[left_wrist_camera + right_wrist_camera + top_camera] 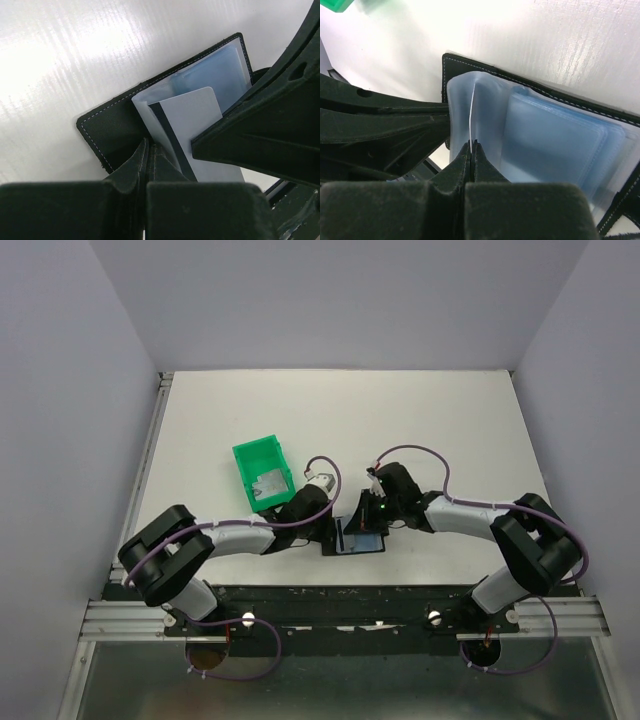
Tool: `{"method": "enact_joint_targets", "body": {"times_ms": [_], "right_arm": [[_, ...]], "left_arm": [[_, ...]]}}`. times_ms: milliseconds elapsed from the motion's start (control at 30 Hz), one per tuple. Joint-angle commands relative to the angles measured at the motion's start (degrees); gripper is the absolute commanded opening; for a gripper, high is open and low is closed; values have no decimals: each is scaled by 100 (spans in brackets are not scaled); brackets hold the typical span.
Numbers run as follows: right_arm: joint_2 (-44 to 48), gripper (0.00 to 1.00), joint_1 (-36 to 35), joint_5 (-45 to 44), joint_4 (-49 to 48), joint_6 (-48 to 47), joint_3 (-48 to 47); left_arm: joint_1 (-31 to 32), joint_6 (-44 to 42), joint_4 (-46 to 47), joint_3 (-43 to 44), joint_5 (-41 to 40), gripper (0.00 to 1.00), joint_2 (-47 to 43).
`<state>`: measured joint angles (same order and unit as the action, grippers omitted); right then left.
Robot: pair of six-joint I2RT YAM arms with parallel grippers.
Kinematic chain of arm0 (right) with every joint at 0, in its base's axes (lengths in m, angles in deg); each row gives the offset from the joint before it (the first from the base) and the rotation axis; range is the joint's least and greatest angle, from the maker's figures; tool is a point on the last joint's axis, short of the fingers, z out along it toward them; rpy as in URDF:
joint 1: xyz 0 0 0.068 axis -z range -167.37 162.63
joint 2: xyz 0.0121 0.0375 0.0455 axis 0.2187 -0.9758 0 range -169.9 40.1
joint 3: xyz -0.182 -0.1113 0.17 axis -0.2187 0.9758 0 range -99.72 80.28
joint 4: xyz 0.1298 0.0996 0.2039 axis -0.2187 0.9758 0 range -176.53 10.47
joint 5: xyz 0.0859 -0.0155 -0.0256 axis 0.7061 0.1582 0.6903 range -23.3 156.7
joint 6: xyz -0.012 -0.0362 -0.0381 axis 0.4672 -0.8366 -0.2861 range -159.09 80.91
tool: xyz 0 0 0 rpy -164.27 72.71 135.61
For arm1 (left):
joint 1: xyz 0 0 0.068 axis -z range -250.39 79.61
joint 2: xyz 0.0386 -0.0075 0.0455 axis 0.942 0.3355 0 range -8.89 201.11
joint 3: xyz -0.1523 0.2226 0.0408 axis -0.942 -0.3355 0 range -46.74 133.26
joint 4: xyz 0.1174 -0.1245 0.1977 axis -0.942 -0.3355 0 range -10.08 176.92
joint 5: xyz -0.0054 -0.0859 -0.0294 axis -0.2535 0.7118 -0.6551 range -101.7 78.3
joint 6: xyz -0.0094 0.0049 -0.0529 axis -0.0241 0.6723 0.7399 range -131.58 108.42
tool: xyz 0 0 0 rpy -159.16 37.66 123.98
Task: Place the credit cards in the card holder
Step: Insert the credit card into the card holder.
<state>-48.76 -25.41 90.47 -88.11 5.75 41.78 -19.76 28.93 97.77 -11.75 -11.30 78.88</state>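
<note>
The black card holder (358,541) lies open on the table between the two arms, its clear blue-tinted sleeves (555,140) facing up. My left gripper (148,148) is shut on the edge of a clear sleeve of the card holder (107,132). A white credit card (192,112) with a dark stripe is pinched in my shut right gripper (473,144). Seen edge-on, the credit card (471,112) stands in the mouth of a sleeve. In the top view the left gripper (330,527) and the right gripper (366,519) meet over the holder. A silvery card (270,485) lies in the bin.
A green plastic bin (248,454) stands just left of the arms' wrists, and a corner of the bin (332,4) shows in the right wrist view. White table stretches beyond, with walls on three sides. The right arm's fingers (260,130) cross the left wrist view.
</note>
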Motion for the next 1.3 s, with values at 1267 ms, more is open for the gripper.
{"method": "enact_joint_targets", "body": {"times_ms": [1267], "right_arm": [[633, 1, -54, -1085, 1687, -529, -448]], "left_arm": [[105, -210, -206, -308, -260, 0, -295]]}}
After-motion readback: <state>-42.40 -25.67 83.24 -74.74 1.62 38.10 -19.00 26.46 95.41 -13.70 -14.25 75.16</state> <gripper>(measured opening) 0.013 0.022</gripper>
